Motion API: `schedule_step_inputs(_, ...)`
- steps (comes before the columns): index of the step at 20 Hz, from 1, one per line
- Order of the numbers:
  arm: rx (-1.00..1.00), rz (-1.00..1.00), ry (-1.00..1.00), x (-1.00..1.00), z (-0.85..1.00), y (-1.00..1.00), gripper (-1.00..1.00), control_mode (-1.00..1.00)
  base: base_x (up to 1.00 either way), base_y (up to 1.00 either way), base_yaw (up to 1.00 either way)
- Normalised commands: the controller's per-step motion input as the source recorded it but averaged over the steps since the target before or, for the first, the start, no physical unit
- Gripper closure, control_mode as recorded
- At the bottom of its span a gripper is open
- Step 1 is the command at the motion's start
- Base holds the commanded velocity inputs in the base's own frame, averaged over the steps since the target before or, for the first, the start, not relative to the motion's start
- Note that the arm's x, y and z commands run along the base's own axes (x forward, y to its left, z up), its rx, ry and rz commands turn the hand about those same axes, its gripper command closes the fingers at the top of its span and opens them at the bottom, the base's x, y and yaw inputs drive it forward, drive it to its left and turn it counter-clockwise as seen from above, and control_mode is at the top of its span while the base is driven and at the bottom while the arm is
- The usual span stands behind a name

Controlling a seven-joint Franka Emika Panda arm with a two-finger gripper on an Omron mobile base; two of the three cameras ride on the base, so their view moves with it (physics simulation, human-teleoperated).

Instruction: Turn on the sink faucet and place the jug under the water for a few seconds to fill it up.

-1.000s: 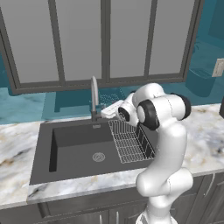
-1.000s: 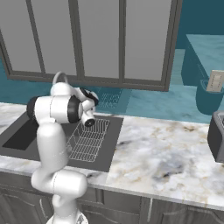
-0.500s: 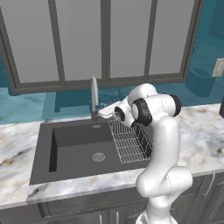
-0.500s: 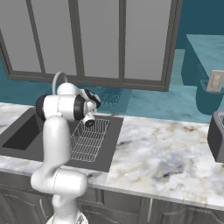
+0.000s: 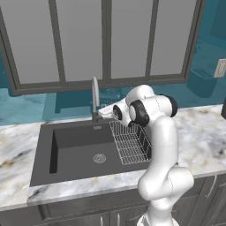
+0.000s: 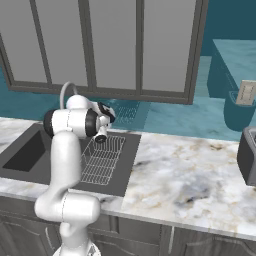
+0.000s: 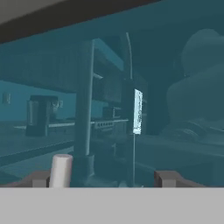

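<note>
The silver gooseneck sink faucet [image 5: 94,98] rises at the back rim of the dark grey sink [image 5: 75,152]. My gripper [image 5: 103,112] sits low beside the faucet's base, on its right. In the hand view the teal reflective wall stands close ahead, and the faucet's pale stubby lever [image 7: 61,169] sits between my fingertips [image 7: 168,178], close to the left one. My gripper [image 7: 104,180] is open, its tips wide apart. No water falls from the spout. The jug is out of view.
A wire rack [image 5: 130,143] fills the sink's right part, under my forearm. Marble counter [image 6: 190,170] stretches to the right, with a dark appliance [image 6: 248,155] at its far end. A tall window [image 5: 106,39] runs behind the sink.
The arm's upper joints have swung a little to the left, while the hand has stayed at the faucet's base.
</note>
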Motion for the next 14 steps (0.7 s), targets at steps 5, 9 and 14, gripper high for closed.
schedule_step_inputs(5, 0.0, -0.08, 0.0, 0.63, -0.09, -0.09, -1.0, -1.0, 0.0, 0.0, 0.0)
schedule_step_inputs(9, 0.0, -0.08, 0.06, 0.38, 0.0, -0.78, -1.0, -1.0, 0.0, 0.0, 0.0)
schedule_step_inputs(14, 0.0, -0.03, 0.13, 0.11, 0.0, -1.0, -1.0, -1.0, 0.0, 0.0, 0.0)
